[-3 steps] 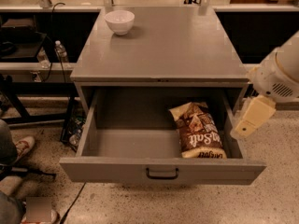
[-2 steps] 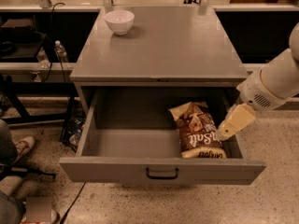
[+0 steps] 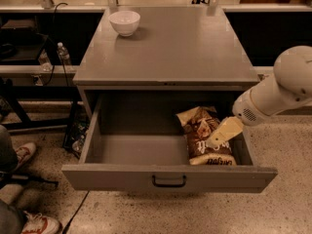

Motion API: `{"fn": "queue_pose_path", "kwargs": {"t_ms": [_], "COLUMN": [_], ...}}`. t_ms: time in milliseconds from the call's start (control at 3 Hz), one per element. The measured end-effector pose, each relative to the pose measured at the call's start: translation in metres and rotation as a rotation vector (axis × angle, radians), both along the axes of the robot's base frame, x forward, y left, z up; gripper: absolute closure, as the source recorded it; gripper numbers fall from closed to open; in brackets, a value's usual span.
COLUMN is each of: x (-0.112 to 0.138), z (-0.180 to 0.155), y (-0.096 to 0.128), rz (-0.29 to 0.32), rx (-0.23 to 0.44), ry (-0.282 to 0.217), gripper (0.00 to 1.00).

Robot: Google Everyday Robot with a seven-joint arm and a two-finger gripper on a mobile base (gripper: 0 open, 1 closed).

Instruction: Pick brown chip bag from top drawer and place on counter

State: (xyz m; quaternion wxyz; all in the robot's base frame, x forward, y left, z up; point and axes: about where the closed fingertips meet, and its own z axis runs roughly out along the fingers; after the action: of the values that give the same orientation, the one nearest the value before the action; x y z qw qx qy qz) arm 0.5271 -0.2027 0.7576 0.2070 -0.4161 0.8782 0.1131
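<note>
The brown chip bag (image 3: 202,135) lies flat in the right part of the open top drawer (image 3: 165,177), cream ends toward the back and front. The drawer is pulled out of the grey cabinet, its dark handle at the front centre. My gripper (image 3: 222,133) comes in from the right on a white arm and hangs over the right side of the bag, just above or touching it. The counter (image 3: 180,43) is the grey cabinet top behind the drawer.
A white bowl (image 3: 125,22) stands at the counter's back left. A water bottle (image 3: 63,53) and dark shelving are left of the cabinet. A person's shoes (image 3: 24,152) are on the speckled floor at the left.
My gripper has moved left and down from outside the drawer's right side to over the chip bag. The bag and drawer have not moved.
</note>
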Motion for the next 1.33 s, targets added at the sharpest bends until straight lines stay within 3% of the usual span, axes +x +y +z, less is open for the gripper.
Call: {"fn": "queue_pose_path", "kwargs": {"t_ms": [667,1333], "x": [0.008,0.013], "z": [-0.047,-0.074], "y": [0.016,0.016], "rz": [-0.042,-0.089], "rx": [0.040,0.059], "ry": [0.098,0.170], "gripper": [0.00,0.00]}}
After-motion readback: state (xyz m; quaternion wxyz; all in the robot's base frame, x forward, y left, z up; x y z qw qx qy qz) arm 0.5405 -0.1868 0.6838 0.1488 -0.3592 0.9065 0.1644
